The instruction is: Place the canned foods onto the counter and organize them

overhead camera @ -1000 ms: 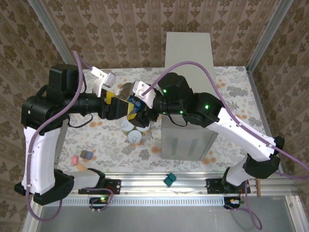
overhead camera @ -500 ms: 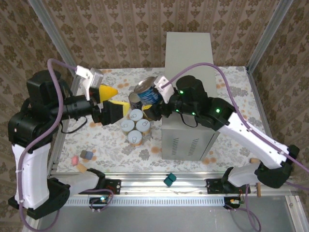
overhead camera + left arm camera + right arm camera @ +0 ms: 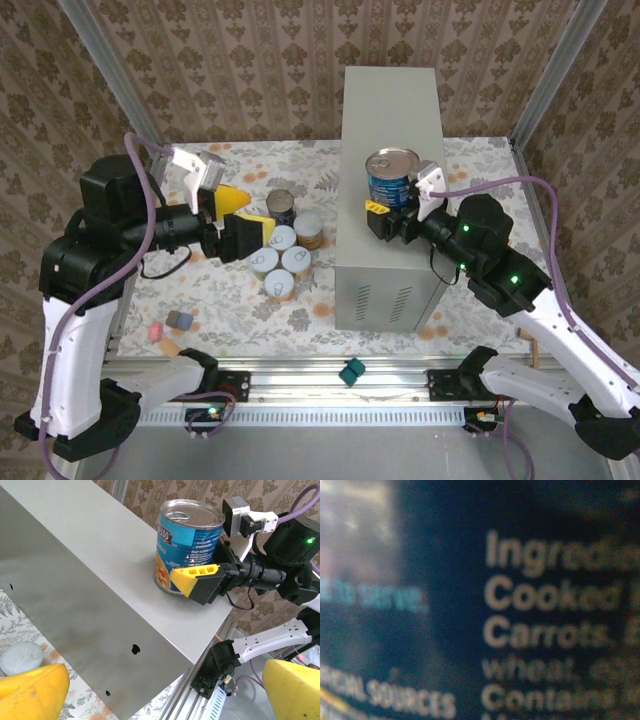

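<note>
From above, the right gripper [image 3: 393,203] is clamped on a blue-label can [image 3: 390,172], which stands upright on the counter [image 3: 390,100] near its front right edge. The far half of the top lies bare. The left gripper [image 3: 245,213], fingers wide apart, hangs well above the level of the other cans [image 3: 285,250], clustered on the floral surface [image 3: 200,290].

The left wrist view adds the label letters "ESSO" and shows the can close to the edge.

The right wrist view gives blurred print: "Cooked", "Carrots", "wheat".

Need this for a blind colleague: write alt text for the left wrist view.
A blue-labelled can stands upright near the edge of the grey counter, gripped by the right claw. The left claw is open, its yellow fingertips at the bottom corners; a white-lidded can sits on the floral floor, lower left.
</note>
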You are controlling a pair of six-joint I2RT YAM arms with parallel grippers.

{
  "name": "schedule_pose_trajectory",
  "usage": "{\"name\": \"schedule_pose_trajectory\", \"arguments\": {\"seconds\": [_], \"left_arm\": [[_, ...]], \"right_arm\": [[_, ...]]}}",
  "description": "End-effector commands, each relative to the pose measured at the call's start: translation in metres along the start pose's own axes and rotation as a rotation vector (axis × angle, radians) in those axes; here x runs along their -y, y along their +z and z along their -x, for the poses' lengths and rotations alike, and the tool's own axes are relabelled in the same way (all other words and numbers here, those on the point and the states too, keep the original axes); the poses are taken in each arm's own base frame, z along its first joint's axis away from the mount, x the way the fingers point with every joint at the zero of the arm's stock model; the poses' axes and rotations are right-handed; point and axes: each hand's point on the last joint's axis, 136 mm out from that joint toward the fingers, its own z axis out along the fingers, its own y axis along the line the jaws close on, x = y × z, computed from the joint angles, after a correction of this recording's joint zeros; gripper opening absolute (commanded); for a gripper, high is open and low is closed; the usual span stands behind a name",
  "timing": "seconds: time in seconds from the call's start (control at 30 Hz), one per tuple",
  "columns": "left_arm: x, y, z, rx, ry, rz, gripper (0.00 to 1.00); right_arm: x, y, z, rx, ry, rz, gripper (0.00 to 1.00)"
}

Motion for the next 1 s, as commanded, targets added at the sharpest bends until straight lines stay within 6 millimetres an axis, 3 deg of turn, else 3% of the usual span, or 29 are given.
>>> {"name": "schedule_pose_trajectory", "arguments": {"seconds": [0.0, 0.53, 0.97], "left_arm": [[0.006, -0.002, 0.006, 0.036, 0.02, -0.022, 1.0], [0.001, 0.005, 0.004, 0.047, 0.001, -0.035, 1.0], [0.002, 0.006, 0.002, 0.044, -0.002, -0.044, 1.0]], "right_arm": [[0.011, -0.013, 0.028, 0.134, 0.021, -0.044, 0.7], [0.012, -0.033, 0.021, 0.091, -0.012, -0.05, 0.88], [0.012, -0.047, 0.031, 0.104, -0.015, -0.047, 0.97]]}}
